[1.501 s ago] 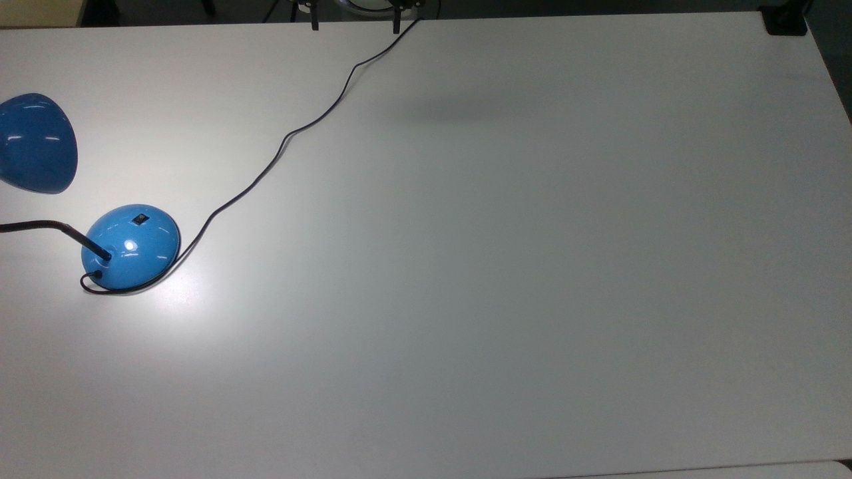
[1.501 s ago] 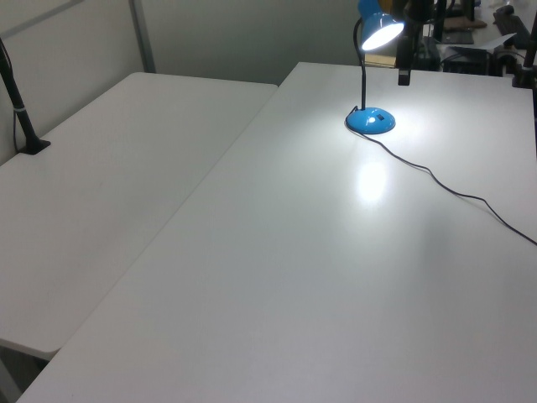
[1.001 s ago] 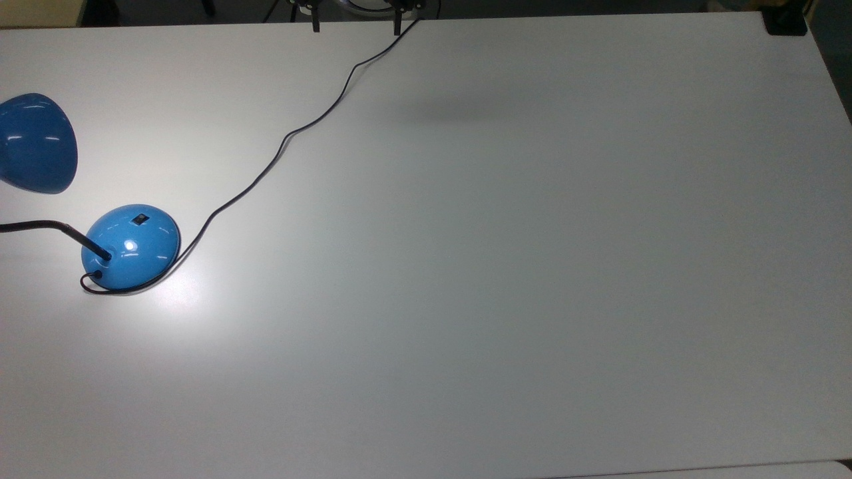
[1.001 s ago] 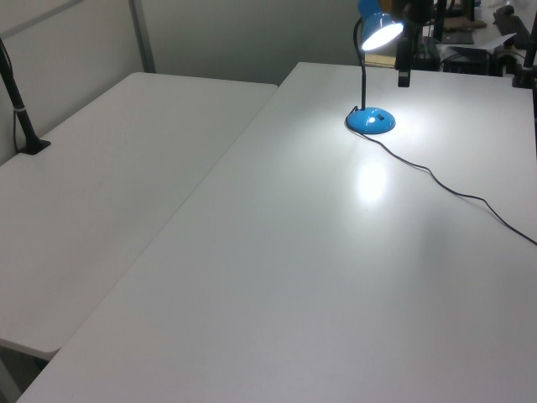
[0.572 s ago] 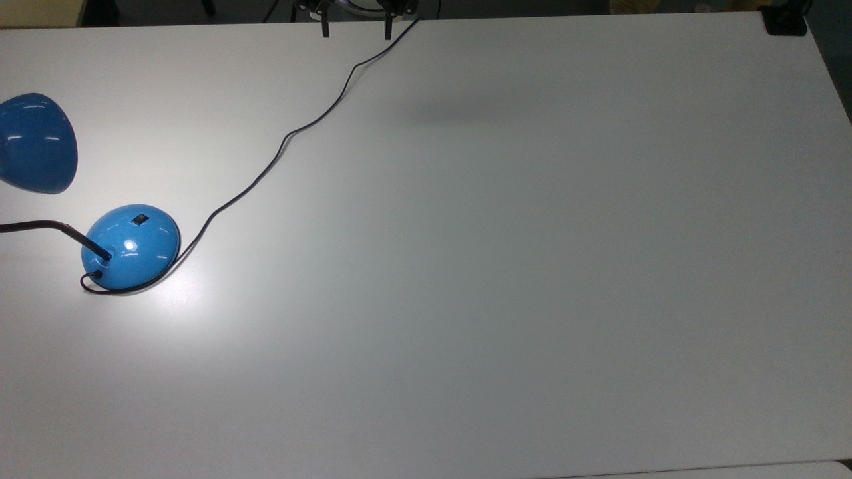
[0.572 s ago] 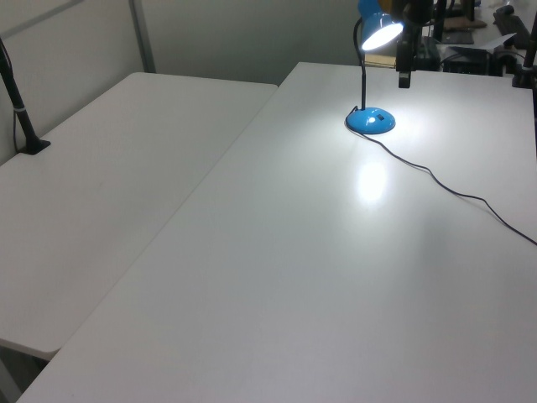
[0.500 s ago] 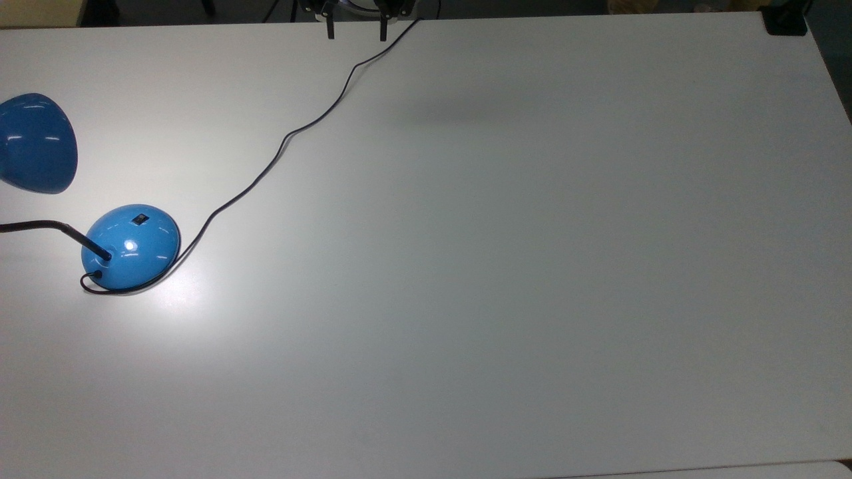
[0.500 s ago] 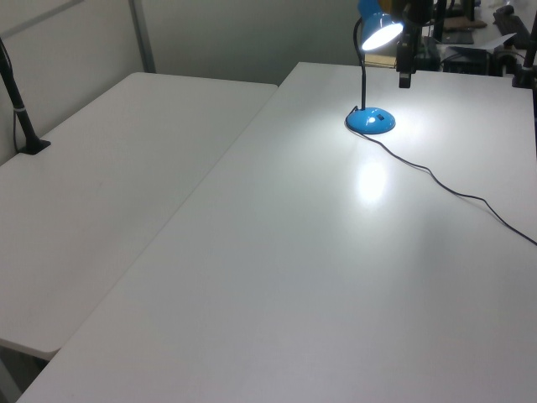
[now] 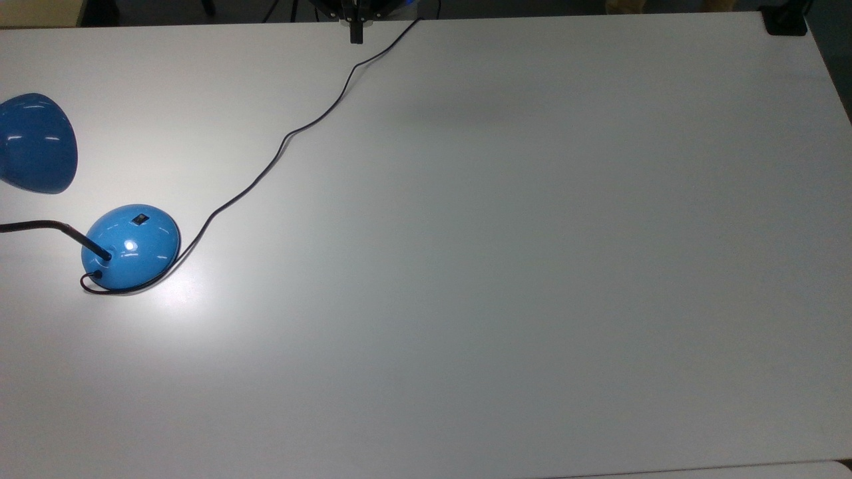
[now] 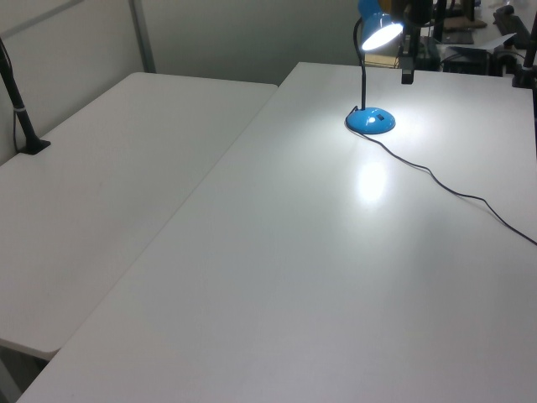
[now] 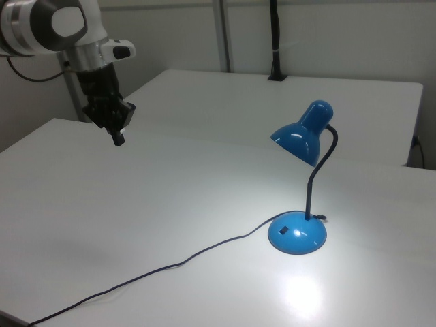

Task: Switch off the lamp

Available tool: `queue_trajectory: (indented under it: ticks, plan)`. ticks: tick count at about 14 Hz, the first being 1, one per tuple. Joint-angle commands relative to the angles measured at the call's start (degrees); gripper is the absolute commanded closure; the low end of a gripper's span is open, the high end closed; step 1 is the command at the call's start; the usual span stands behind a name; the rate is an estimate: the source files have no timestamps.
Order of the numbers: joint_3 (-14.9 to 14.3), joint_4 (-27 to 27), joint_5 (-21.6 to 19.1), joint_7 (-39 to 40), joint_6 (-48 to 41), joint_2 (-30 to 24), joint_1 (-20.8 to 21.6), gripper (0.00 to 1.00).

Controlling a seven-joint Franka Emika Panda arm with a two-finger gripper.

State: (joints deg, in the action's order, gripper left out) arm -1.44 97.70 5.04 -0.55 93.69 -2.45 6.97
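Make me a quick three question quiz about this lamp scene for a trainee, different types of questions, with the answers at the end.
1. True or false: the lamp is lit.
2. Multiple choice: where is the black switch? A) on the shade B) on the dome base C) on the cord
3. Short answer: is the hand touching the lamp?

Key
1. True. The shade glows and a bright patch lies on the table by the base.
2. B.
3. No. It hangs above the table, well away from the lamp, fingers closed together, near where the cord leaves the top view's upper edge.
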Motion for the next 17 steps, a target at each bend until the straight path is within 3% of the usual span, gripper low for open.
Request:
queue_trajectory:
  ticks: [1, 6, 11, 17]
  plan:
    - [-0.6, -0.6, -1.3, 1.2, -1.8, 0.2, -0.2, 1.00]
    - [-0.6, 0.3, -1.3, 1.3, 1.4, 3.1, -5.2, 1.00]
    - [-0.6, 9.7, -1.2, 0.2, 17.6, 6.4, -11.9, 1.00]
    - [-0.6, 13.6, -1.2, -9.7, 35.5, 12.2, -18.7, 1.00]
